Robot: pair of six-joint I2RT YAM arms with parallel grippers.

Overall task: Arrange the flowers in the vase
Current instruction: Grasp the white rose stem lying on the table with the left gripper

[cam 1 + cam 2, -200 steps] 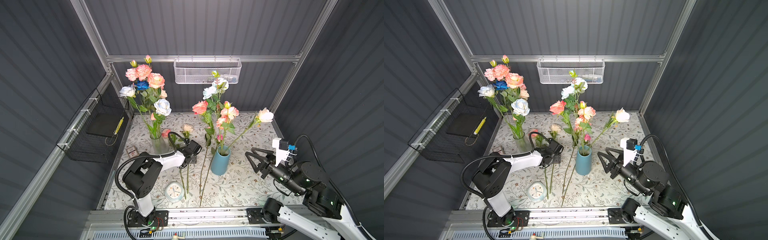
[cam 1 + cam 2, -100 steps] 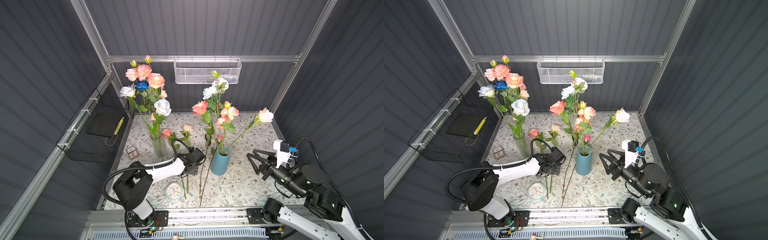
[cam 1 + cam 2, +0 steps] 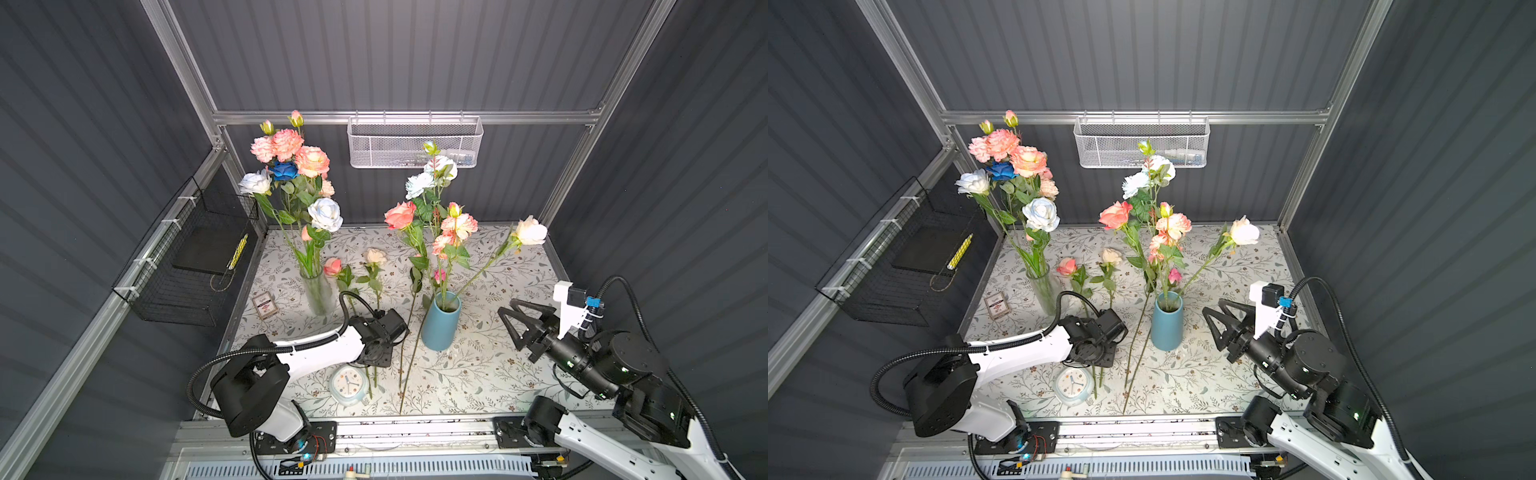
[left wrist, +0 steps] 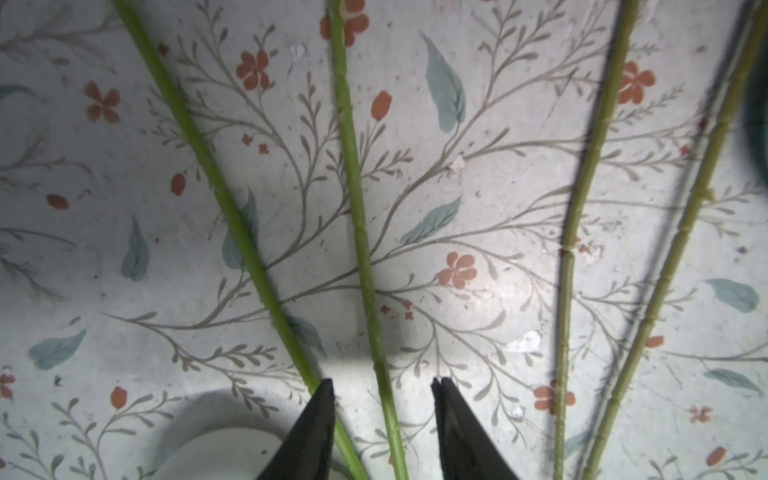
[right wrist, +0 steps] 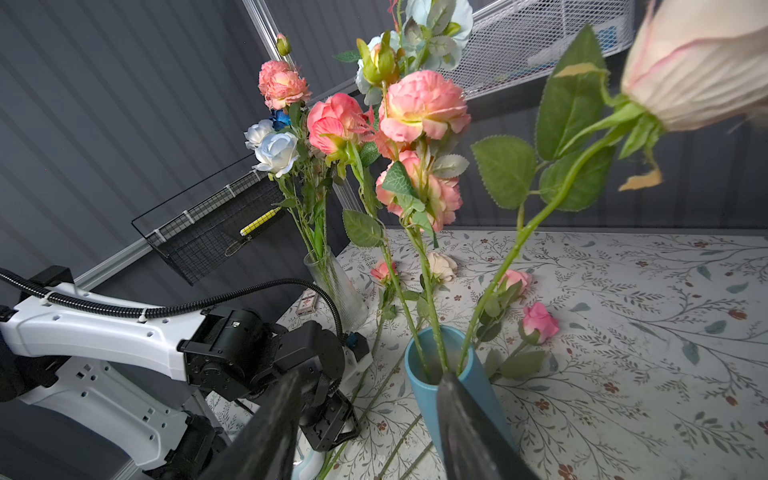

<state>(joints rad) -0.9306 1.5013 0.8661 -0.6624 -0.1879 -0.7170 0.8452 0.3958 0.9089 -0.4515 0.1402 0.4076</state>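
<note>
Left fingers (image 4: 316, 432) half out-of-frame, astride stem (image 4: 361, 249)

The bench (image 3: 478, 374) wears a white cloth printed with grey twigs, teal leaves and little rust-red blossoms. The teal vase (image 3: 439, 326) is one flat blue-green; the glass vase (image 3: 318, 291) is clear and ribbed. The flowers (image 3: 457, 224) run coral, pink, cream, white and pale blue on green stems (image 4: 357, 208), with a single deep blue rose (image 3: 285, 170). The clock (image 3: 349, 385) is pale mint with a white face. Walls are dark grey, striped. One wire basket (image 3: 413, 143) is white, the mesh basket (image 3: 183, 270) black, the pen (image 3: 237, 250) yellow. The left claw (image 4: 382, 380) and right claw (image 3: 507, 305) are black.
</note>
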